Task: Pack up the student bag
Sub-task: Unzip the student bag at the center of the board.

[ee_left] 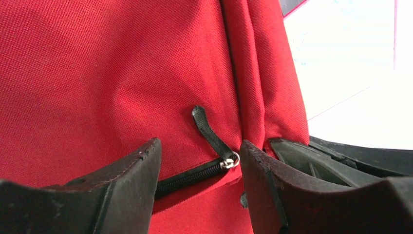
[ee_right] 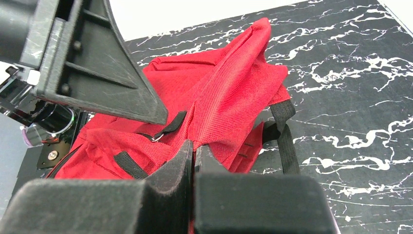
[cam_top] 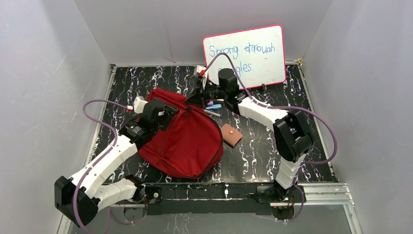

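Observation:
The student bag (cam_top: pixel 190 141) is a red backpack lying on the black marbled table. My left gripper (cam_top: pixel 168 113) is open at the bag's upper left. In the left wrist view its jaws (ee_left: pixel 199 163) straddle the black zipper (ee_left: pixel 190 178), with the metal slider (ee_left: pixel 230 161) and black pull tab (ee_left: pixel 207 127) close to the right finger (ee_left: pixel 272 185). My right gripper (cam_top: pixel 197 95) is shut on a raised fold of the bag's red fabric (ee_right: pixel 229 92) at its far top; the fingertips (ee_right: pixel 195 148) pinch it. A black strap (ee_right: pixel 287 141) hangs beside.
A tan wallet (cam_top: pixel 231 135) lies right of the bag. Small pens or markers (cam_top: pixel 213 108) lie under the right arm's wrist. A pink-framed whiteboard (cam_top: pixel 246 56) leans on the back wall. Grey walls enclose three sides.

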`<state>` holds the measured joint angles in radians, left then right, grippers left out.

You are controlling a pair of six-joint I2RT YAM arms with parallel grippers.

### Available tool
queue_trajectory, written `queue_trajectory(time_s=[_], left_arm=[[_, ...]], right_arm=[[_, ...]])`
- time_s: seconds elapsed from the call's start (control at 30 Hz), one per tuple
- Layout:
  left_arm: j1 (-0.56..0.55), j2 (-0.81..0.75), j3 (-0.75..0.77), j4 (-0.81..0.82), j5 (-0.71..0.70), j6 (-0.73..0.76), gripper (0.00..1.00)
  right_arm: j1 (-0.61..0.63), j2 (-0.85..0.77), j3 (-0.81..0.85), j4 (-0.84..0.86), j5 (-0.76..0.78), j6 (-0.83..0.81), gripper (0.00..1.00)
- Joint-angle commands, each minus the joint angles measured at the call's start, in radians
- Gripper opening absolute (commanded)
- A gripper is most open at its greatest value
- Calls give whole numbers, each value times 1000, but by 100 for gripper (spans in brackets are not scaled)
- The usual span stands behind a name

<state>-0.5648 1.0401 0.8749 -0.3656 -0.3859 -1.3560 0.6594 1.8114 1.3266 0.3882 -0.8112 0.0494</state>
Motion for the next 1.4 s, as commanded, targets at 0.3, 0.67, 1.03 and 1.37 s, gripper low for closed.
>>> queue_trajectory(time_s=[0.3,0.67,1.03,1.37], left_arm=[[9,18,-17,40,-67,-46,54],[16,14,-34,73,-64,-51,36],[17,19,-42,108,-55,-45,12],[19,-47,-74,70,-99,-16,0]], right_arm=[[42,-139,20,120,-44,-73,0],[64,-153,16,112,-65,-95,0],[74,-167,1,104,-39,-112,0],[74,-180,-15,107,45,-135,0]])
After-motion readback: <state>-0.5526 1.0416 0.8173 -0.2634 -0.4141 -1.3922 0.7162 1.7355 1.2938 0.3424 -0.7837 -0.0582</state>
